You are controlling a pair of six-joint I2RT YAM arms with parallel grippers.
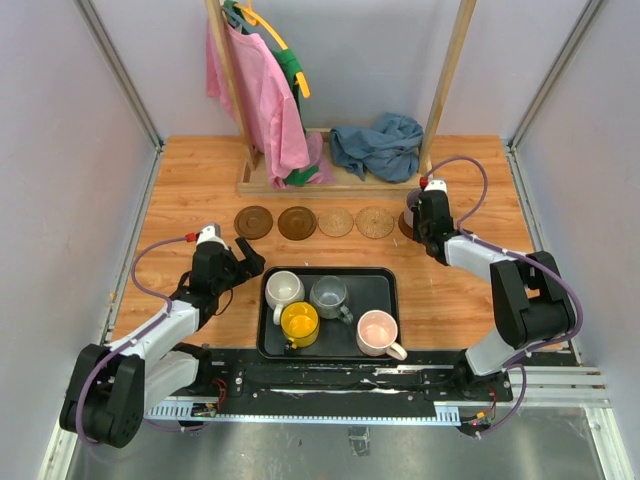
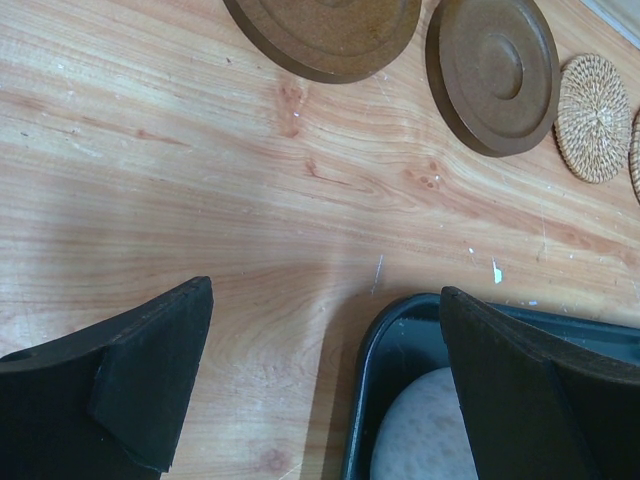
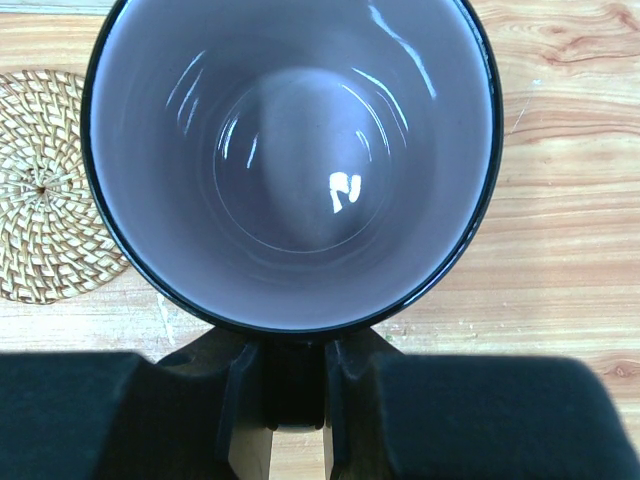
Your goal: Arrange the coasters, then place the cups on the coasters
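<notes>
Purple cup [image 3: 290,160]: handle pinched in narrow right jaws, rim up, at right end of coaster row [image 1: 297,222]; likely for setting down there. Four cups [image 1: 328,294] wait in tray [image 1: 375,285]; left jaws wide, empty, beside it.

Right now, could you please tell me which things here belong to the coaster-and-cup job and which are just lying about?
Job: dark coasters, woven coasters; white cup, grey cup, yellow cup and pink cup on the black tray; purple cup in the right gripper.
Lying about: pink cloth, blue cloth, wooden rack.
</notes>
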